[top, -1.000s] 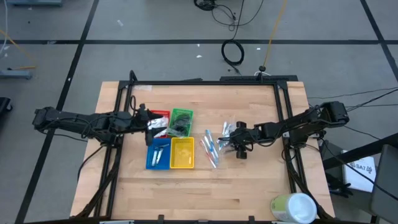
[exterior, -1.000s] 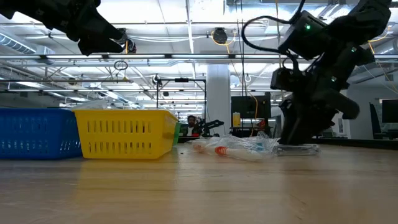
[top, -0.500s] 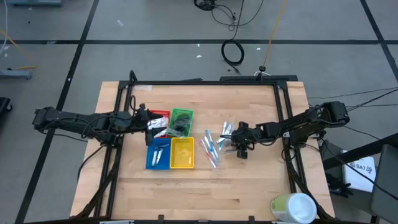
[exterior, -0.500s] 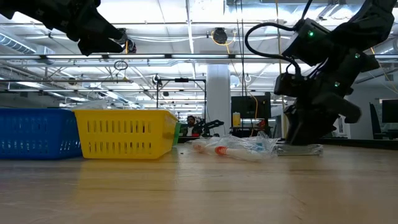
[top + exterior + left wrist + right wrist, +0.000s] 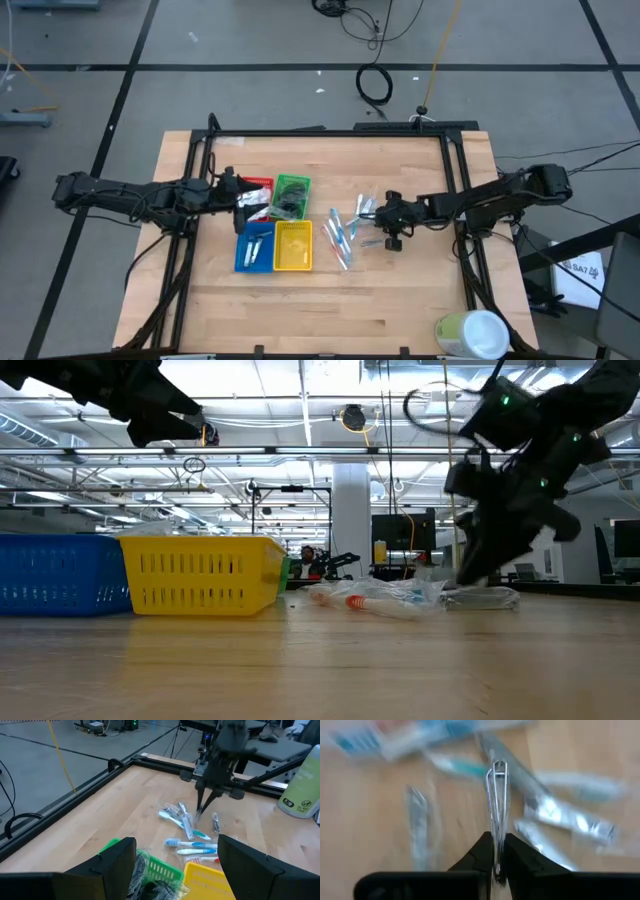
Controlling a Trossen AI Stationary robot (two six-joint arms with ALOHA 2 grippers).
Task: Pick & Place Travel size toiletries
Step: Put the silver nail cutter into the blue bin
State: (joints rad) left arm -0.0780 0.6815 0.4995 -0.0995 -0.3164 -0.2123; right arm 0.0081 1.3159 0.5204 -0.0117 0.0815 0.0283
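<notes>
The slim metal clip [image 5: 497, 800] sits pinched between the tips of my right end effector [image 5: 496, 851], just above the pile of toiletries [image 5: 345, 232] on the bench [image 5: 400, 300]. I should lift straight (not tilt), since the grip is thin. My left end effector [image 5: 175, 865] hovers open over the trays [image 5: 275, 246].

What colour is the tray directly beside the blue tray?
Yellow. The yellow tray sits beside the blue tray, clearest in the high view.
</notes>
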